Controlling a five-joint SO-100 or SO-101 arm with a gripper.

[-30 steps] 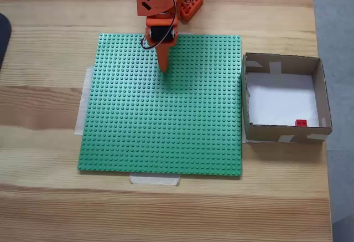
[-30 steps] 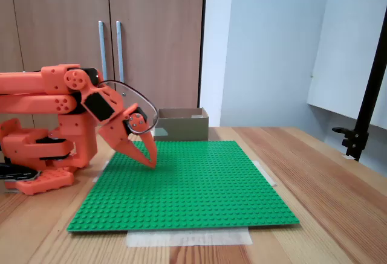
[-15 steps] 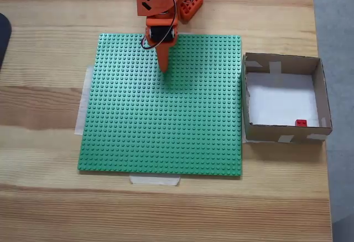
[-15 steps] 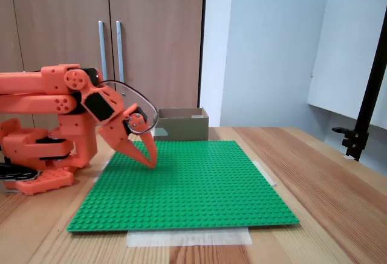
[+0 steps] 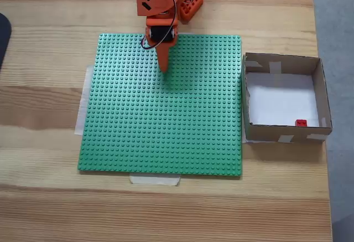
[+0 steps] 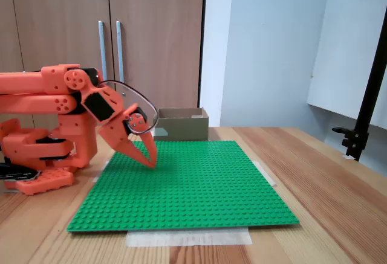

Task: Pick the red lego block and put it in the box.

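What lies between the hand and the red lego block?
In a fixed view from above, bare green baseplate and the box wall separate the hand from the red lego block.

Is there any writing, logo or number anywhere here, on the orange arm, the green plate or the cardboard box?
None can be read: the orange arm, the green baseplate, the box with its pale tape patches, and the red lego block carry no legible text, label or number.
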